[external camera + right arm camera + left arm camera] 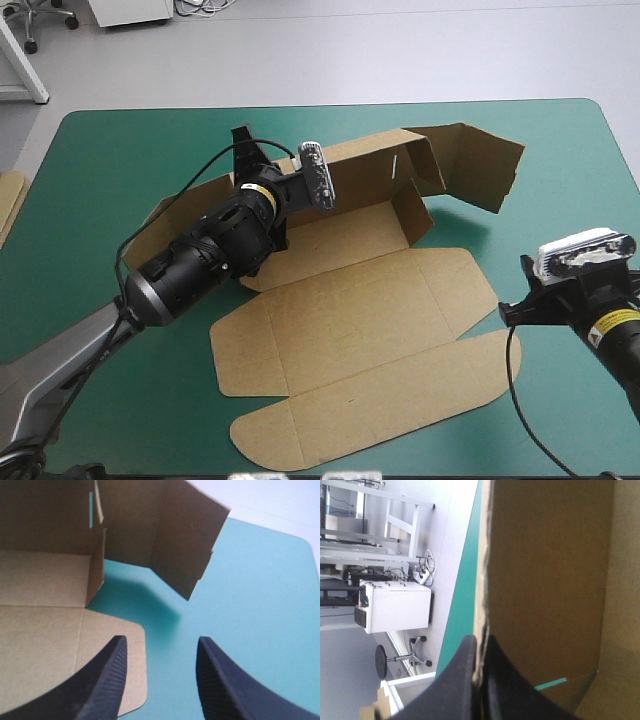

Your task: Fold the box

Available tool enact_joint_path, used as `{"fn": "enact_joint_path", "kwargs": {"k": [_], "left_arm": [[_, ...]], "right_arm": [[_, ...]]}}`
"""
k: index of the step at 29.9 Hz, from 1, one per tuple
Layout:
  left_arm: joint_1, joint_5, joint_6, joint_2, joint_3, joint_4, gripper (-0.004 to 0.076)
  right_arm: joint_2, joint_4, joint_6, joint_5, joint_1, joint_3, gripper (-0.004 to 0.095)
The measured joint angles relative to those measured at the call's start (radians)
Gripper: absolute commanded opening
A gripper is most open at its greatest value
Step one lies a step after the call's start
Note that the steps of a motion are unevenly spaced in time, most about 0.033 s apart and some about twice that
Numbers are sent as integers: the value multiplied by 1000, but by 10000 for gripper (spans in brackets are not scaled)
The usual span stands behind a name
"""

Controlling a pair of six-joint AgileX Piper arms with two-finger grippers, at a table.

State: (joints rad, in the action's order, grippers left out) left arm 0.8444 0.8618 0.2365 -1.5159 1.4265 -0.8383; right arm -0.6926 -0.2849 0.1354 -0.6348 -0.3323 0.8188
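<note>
Box (350, 310) at middle of desk (560, 180), back wall (360, 165) raised, pinched at its top edge by left hand (479, 647). Right hand (161, 640) part open near loose end flap (480, 165). Risk: edge grip could be lost, wall dropped flat.

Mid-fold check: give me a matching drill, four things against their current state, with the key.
Things:
1. left end effector
2. right end effector
3. box's far wall
4. box's front panels

States:
A. lying flat on the teal-green cover
B. open, gripping nothing
C. standing upright
D. shut on a board edge

Pairs: 1-D, 2-B, 3-C, 4-A.
</note>
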Motion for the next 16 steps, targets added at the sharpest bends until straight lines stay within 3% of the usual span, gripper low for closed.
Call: {"fn": "enact_joint_path", "kwargs": {"k": [10, 16], "left_arm": [[96, -18, -152, 0, -144, -183, -10], [104, -31, -211, 2, -202, -226, -10]], "right_arm": [[2, -124, 112, -13, 0, 33, 413], [-27, -387, 325, -26, 0, 36, 413]]}}
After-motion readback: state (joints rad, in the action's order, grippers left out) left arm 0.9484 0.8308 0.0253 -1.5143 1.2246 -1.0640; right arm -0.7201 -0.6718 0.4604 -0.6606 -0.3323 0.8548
